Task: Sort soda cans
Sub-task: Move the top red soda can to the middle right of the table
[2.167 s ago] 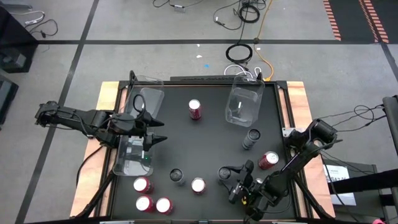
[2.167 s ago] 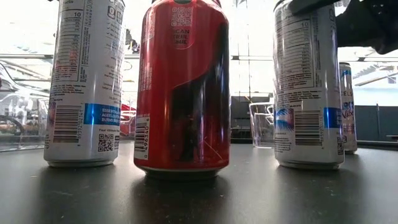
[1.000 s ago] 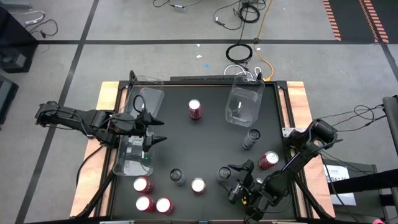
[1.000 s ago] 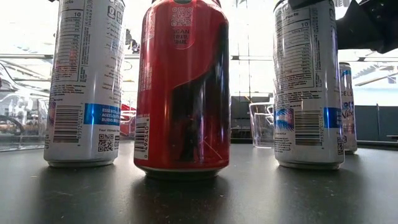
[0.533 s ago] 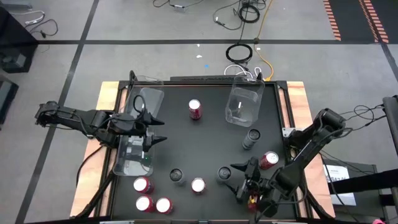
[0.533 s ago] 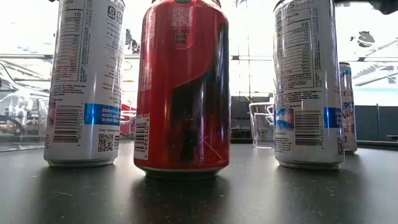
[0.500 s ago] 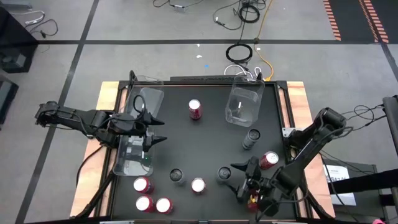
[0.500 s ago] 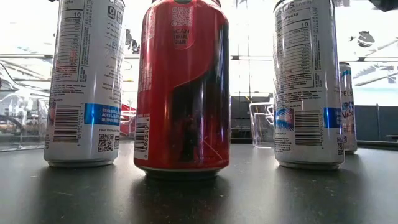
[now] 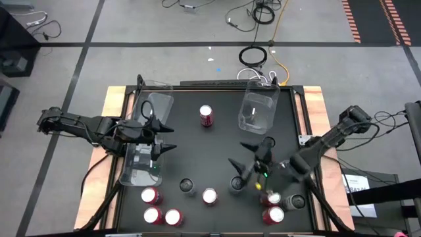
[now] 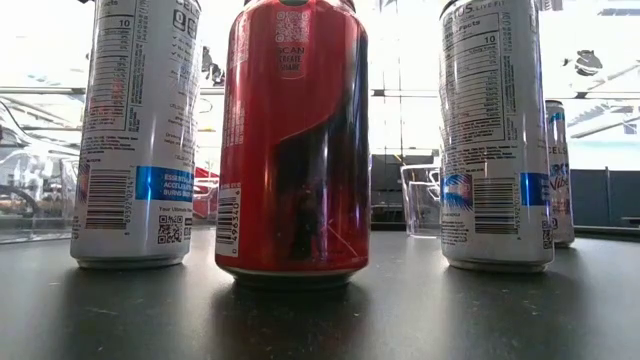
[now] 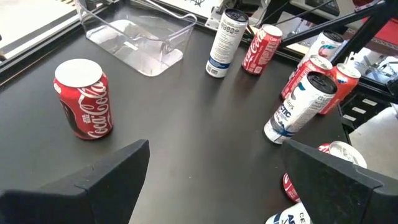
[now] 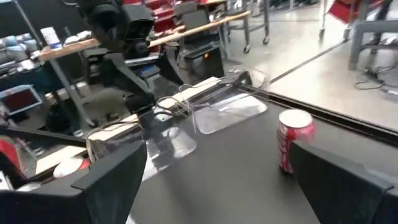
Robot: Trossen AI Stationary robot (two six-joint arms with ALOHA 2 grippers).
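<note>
1. Black desk (image 9: 217, 141), high view: we note the right gripper (image 9: 248, 159) spread wide and empty above mid-desk, the left gripper (image 9: 166, 135) released over a clear bin (image 9: 139, 172).
2. Low view: red can (image 10: 293, 140) stands between two white cans.
3. Left wrist view: another red can (image 11: 83, 98) stands upright near a second bin (image 11: 140, 41).

three clear plastic bins (image 9: 258, 110) (image 9: 146, 141) sit on the black table (image 9: 217, 148), coiled cables (image 9: 253, 56) beyond.

two dark jointed arms — pointed black fingers (image 9: 167, 147).
</note>
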